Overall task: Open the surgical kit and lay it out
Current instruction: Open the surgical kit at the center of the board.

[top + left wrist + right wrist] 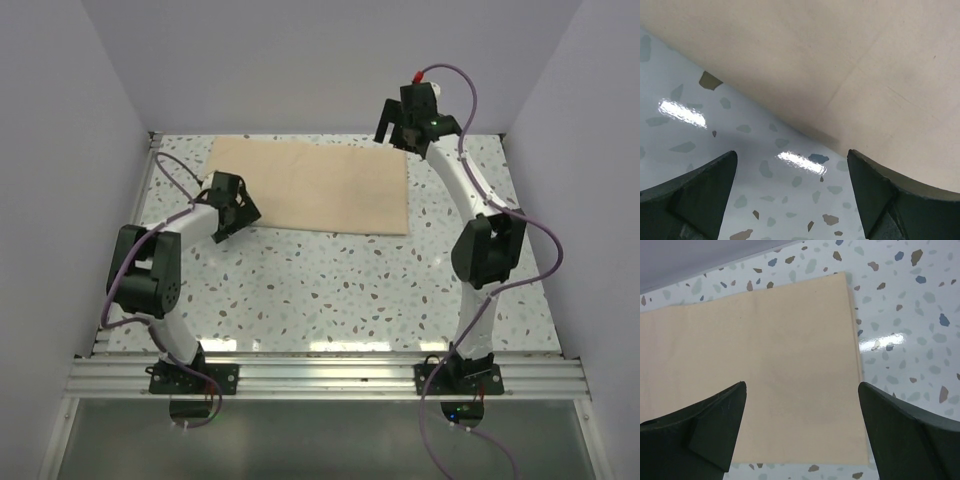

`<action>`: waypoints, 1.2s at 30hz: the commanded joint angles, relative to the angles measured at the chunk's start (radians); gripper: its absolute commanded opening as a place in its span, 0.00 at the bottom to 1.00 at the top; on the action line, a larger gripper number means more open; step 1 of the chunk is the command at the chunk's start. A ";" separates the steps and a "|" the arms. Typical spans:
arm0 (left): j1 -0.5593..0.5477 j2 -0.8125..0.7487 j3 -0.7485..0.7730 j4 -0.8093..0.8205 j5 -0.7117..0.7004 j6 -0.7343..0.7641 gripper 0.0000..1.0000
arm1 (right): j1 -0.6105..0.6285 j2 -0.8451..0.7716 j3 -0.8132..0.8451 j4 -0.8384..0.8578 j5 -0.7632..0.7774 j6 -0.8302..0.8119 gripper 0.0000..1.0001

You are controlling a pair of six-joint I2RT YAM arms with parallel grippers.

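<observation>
The speckled worktop (330, 300) carries the cloth (320, 185), a tan rectangle lying flat along the far edge, roughly midway between the far corners and a little left of centre. The left gripper (237, 212) sits low at the cloth's near-left corner, toward the left edge of the worktop. In the left wrist view its fingers (700, 190) stand wide apart, with nothing between them but glossy worktop (715, 125) and the cloth's (850, 65) edge, which runs on a diagonal just ahead of them. Whether the fingers touch the surface cannot be told. The right gripper (398, 135) hangs raised over the cloth's far-right corner, near the far edge. Its fingers (715, 425) are also spread wide and hold nothing, with the cloth (765, 365) below them and bare worktop (905, 315) to the right. Along the cloth's right edge a second layer peeps out just beside the top one, so it lies folded. Only its outer face shows, and what lies within is hidden. A faint crease crosses it in the left wrist view. Both wrist views cut the fingers off at the bottom of the picture, and the right wrist view cuts off the cloth's left end.
</observation>
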 commanded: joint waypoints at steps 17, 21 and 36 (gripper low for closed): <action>0.022 0.207 0.190 0.050 -0.117 -0.010 0.43 | -0.052 0.241 0.186 0.091 -0.264 0.113 0.96; 0.021 0.220 0.180 0.059 -0.103 0.001 0.19 | -0.059 0.267 0.218 0.112 -0.265 0.123 0.96; 0.022 0.076 0.074 0.010 -0.036 0.102 0.05 | -0.084 0.423 0.316 0.152 -0.051 0.090 0.96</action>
